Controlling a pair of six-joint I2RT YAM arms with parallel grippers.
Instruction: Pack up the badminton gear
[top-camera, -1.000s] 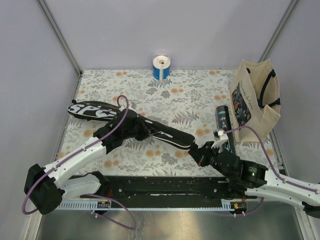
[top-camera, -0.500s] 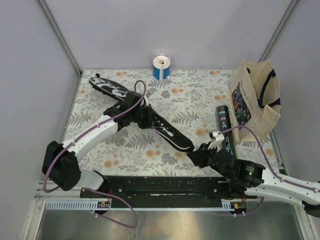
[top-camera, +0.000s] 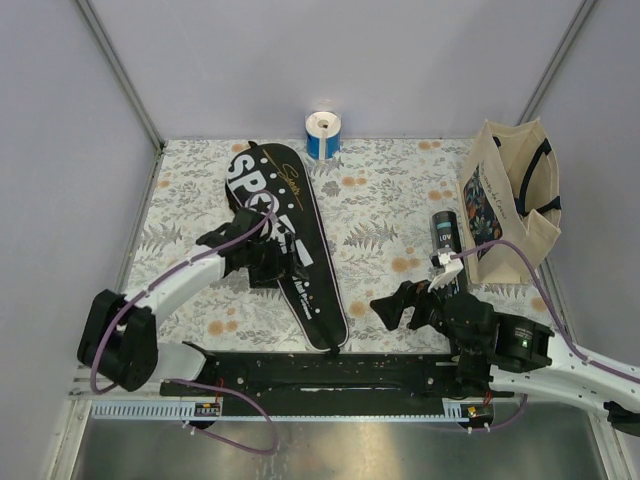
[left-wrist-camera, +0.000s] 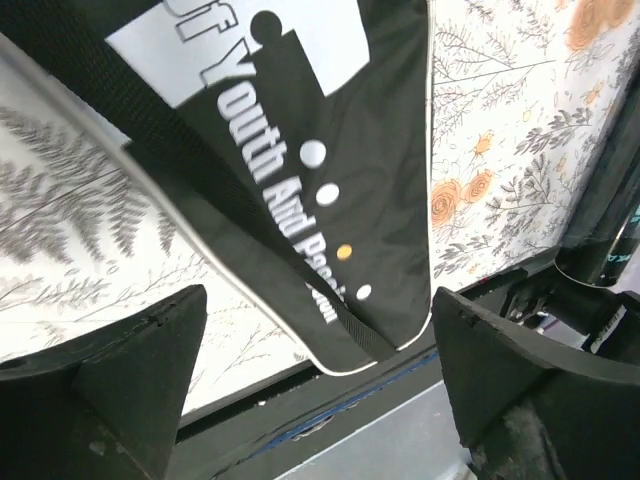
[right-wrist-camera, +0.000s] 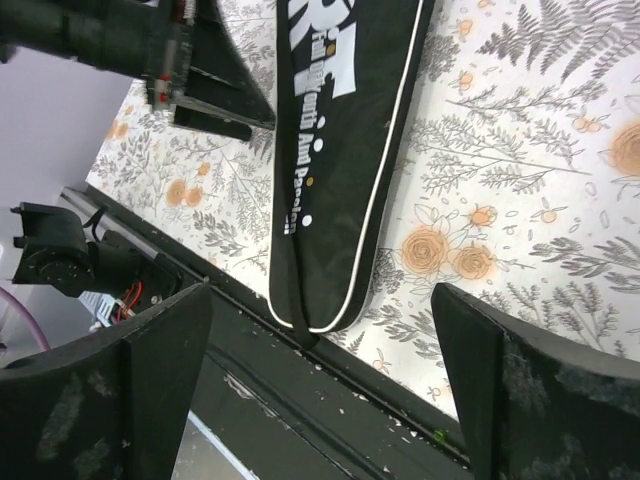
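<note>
**Racket cover flat on the flowered table**

Plain lavender walls (top-camera: 300, 60) close in a table (top-camera: 400, 200) spread with a fern-and-flower print. The black racket cover (top-camera: 285, 230) lies flat on it, wide end toward the back wall. Well right of the cover stands a cream tote bag (top-camera: 510, 215), with a black tube (top-camera: 445, 235) just beside it. A blue-and-white roll (top-camera: 323, 135) sits just behind the cover's wide end. The left gripper (left-wrist-camera: 318, 300) hovers over the cover with its fingers spread. The right gripper (right-wrist-camera: 320, 310), near the cover's narrow end, is also spread wide.

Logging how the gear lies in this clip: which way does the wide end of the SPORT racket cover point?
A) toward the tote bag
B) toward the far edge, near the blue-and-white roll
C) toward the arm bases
B: the racket cover lies flat, with its wide end up by the blue-and-white roll and its narrow end at the black rail on the near side.
</note>
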